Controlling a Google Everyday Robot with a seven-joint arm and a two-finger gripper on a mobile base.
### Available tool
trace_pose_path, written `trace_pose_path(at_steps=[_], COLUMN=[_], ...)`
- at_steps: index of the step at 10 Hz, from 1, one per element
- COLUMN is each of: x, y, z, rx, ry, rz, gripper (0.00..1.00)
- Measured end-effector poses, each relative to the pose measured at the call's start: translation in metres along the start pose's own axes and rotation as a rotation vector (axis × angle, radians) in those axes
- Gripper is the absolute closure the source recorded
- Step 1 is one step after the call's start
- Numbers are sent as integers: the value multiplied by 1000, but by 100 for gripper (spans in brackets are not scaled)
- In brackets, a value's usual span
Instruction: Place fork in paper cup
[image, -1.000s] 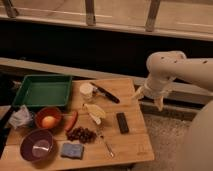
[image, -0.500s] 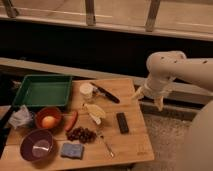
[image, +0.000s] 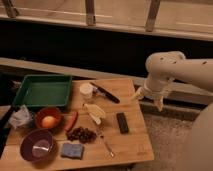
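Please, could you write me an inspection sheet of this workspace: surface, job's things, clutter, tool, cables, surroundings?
Surface: wooden table, crowded at left and middle.
Job's things: fork lies flat near the front edge; paper cup stands upright at the back, apart from it. Fork not yet in cup.
Clutter: green tray, knife beside the cup, black block, purple bowl, red-orange bowl, grapes, blue sponge.
Tool: tool open, holding nothing, past the table's right edge.
Cables: nothing seen.
Surroundings: posts and a dark wall behind.
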Motion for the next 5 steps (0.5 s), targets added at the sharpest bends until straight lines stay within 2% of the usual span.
trace_pose_path(at_steps=[3, 5], x=[3, 5], y=[12, 34], z=[4, 8], rx=[35, 56], ry=[-21, -33], rz=[-68, -130], gripper=[20, 20])
